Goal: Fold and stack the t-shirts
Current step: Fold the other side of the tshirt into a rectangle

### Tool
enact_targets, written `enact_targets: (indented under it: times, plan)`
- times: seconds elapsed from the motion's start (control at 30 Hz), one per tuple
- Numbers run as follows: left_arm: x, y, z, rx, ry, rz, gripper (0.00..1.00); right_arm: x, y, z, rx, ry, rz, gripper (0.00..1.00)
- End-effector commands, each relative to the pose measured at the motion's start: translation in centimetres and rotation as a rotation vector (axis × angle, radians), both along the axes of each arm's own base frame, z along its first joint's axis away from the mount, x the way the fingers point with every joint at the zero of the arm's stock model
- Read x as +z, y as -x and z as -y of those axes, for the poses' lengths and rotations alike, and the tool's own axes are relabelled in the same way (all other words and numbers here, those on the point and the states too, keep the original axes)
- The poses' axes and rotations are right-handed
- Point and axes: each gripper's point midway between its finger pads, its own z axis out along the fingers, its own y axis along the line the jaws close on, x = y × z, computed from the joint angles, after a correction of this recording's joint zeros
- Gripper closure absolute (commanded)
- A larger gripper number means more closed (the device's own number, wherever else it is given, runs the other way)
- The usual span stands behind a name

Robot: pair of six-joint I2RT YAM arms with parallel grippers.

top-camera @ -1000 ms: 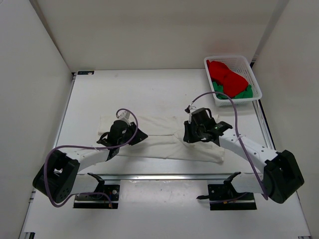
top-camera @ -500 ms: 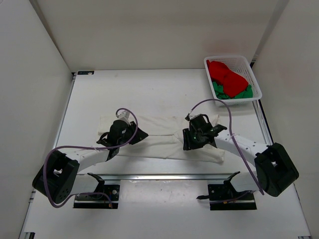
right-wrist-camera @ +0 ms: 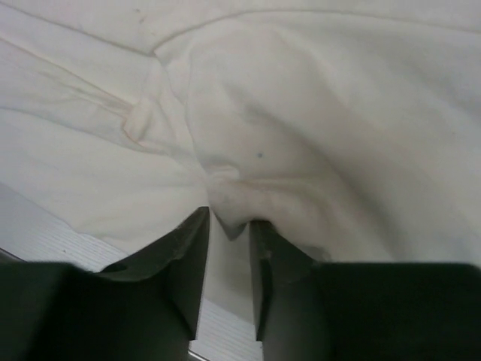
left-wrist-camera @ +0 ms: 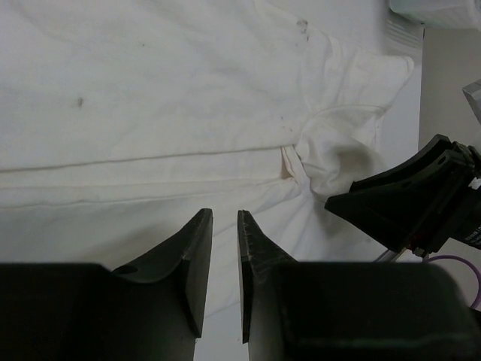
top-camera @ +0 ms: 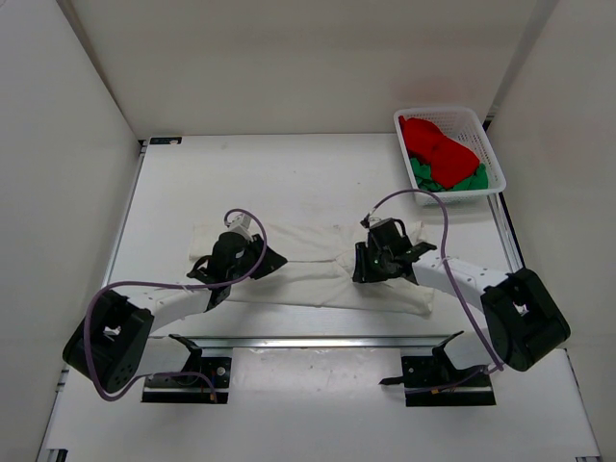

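The white t-shirt (top-camera: 318,279) lies spread across the middle of the table; it also shows in the left wrist view (left-wrist-camera: 188,98) and the right wrist view (right-wrist-camera: 338,113). My right gripper (top-camera: 363,266) (right-wrist-camera: 229,218) is closing on a bunched fold of it near the shirt's middle. My left gripper (top-camera: 269,262) (left-wrist-camera: 224,214) sits low over the shirt's left part, jaws nearly together, with no cloth seen pinched between them. The red t-shirt (top-camera: 438,149) and the green t-shirt (top-camera: 452,181) lie crumpled in the basket.
The white lattice basket (top-camera: 448,112) stands at the back right corner. White walls close in the table on the left, back and right. A metal rail (top-camera: 318,341) runs along the near edge. My right gripper (left-wrist-camera: 406,203) shows in the left wrist view.
My right gripper has moved down onto the shirt, with the cloth fold between its jaws. The left arm has not moved.
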Motion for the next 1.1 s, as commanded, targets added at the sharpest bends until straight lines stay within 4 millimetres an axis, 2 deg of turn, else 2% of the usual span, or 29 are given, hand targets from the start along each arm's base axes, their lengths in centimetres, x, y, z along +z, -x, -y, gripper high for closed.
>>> enact_targets:
  times: [0.0,0.03,0.13,0.2,0.23,0.27,0.3,0.37,0.43,0.53,0.63,0.73,0.8,0.87,0.9,0.93,0.97,1.03,1.07]
  plan:
    - [0.2,0.3,0.6,-0.013,0.015,0.012,0.69,0.7,-1.1,-1.1,-0.032,-0.073,0.053,0.77]
    - [0.2,0.4,0.7,-0.017,0.019,0.009,0.70,0.8,-1.1,-1.2,-0.034,-0.082,0.063,0.84]
    - [0.1,0.5,0.6,-0.020,0.015,0.007,0.70,1.3,-0.8,-1.0,-0.067,-0.125,0.062,0.94]
    - [0.4,0.5,0.6,-0.019,0.018,0.013,0.70,2.2,-1.1,-0.7,-0.114,-0.187,0.034,0.98]
    - [0.5,0.4,0.6,-0.021,0.017,0.018,0.70,2.8,-0.1,-1.1,-0.099,-0.240,-0.002,1.00]
    - [0.9,0.3,0.6,-0.015,0.025,0.020,0.70,3.7,0.0,-1.1,-0.095,-0.300,-0.017,1.00]
    - [0.7,0.3,0.4,-0.015,0.018,0.012,0.70,3.4,0.3,-0.5,-0.121,-0.318,-0.058,1.00]
    - [1.5,0.2,0.5,-0.020,0.029,0.022,0.70,4.1,1.6,-0.5,-0.106,-0.392,-0.131,1.00]
    - [1.7,0.2,0.3,-0.020,0.032,0.014,0.70,4.9,1.9,-0.5,-0.108,-0.467,-0.169,1.00]
    - [2.5,0.1,0.0,-0.015,0.037,0.020,0.70,4.9,3.0,-1.3,-0.083,-0.535,-0.243,1.00]
    - [3.1,0.0,-0.4,-0.005,0.040,0.025,0.69,4.0,4.7,-3.1,-0.030,-0.551,-0.329,0.96]
    - [3.3,0.1,-0.8,-0.001,0.048,0.024,0.69,4.4,5.6,-5.0,0.038,-0.598,-0.372,0.92]
    - [3.3,-0.1,-1.1,0.007,0.053,0.021,0.69,4.9,5.0,-5.5,0.056,-0.571,-0.349,0.88]
    - [3.0,-0.1,-1.6,0.015,0.042,0.019,0.69,6.2,4.0,-5.6,0.085,-0.554,-0.273,0.77]
    - [3.4,-0.1,-1.4,0.009,0.045,0.030,0.69,6.3,3.7,-4.7,0.050,-0.523,-0.255,0.75]
    - [3.2,-0.1,-1.3,0.006,0.038,0.027,0.70,6.9,2.5,-4.1,0.041,-0.508,-0.198,0.69]
    - [3.4,-0.1,-0.9,-0.004,0.039,0.032,0.69,7.1,1.8,-2.8,0.006,-0.452,-0.144,0.68]
    - [3.1,0.2,-0.1,-0.027,0.031,0.031,0.69,7.0,0.2,0.3,-0.098,-0.355,-0.062,0.71]
    - [3.0,0.2,0.6,-0.046,0.025,0.030,0.69,6.5,-0.4,2.5,-0.179,-0.294,-0.025,0.77]
